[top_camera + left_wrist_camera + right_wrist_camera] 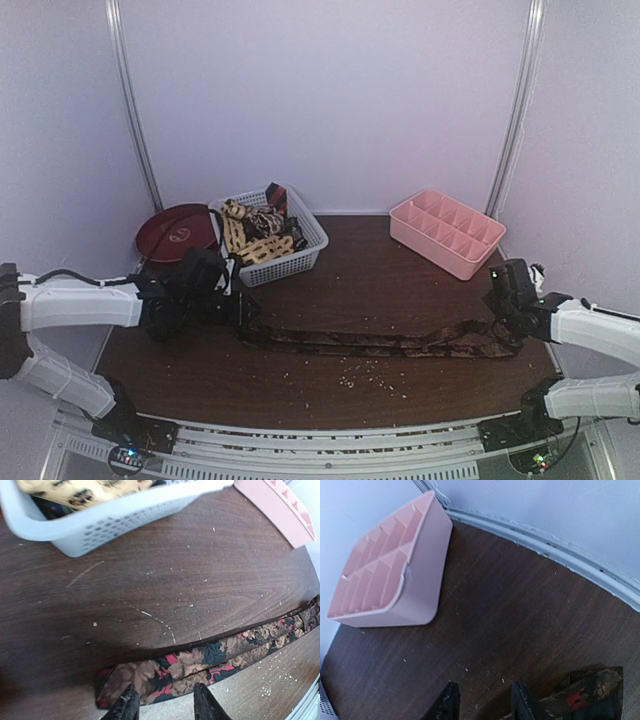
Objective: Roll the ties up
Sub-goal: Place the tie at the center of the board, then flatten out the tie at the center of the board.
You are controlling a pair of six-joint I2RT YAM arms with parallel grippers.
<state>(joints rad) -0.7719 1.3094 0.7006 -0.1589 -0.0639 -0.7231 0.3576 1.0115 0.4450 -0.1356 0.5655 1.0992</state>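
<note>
Floral tie (370, 343) is lying stretched flat across the table (380, 280), running from the left arm's side to the right arm's. It's looking doubled, two layers stacked lengthwise.

Left tool (165, 707) is hanging right over the tie's left end with fingers parted, pinching nothing. Right tool (482, 705) is also standing apart, over bare wood, with the tie's other end sitting just beside it.

The remaining ties (255, 235) are sitting piled in the white lattice basket (300, 262) at the far left. The pink divided tray (450, 250) is sitting far right, well apart from the tie.

Handling guess: the fabric is looking thin, limp and light, probably slick on the wood, so it's likely going to slide and splay instead of curling tight. I'm thinking the best hold is at the very tip of the left end, pinching both layers across the width. The other tool should be pinning the run further along so the roll isn't dragging the whole strip.
</note>
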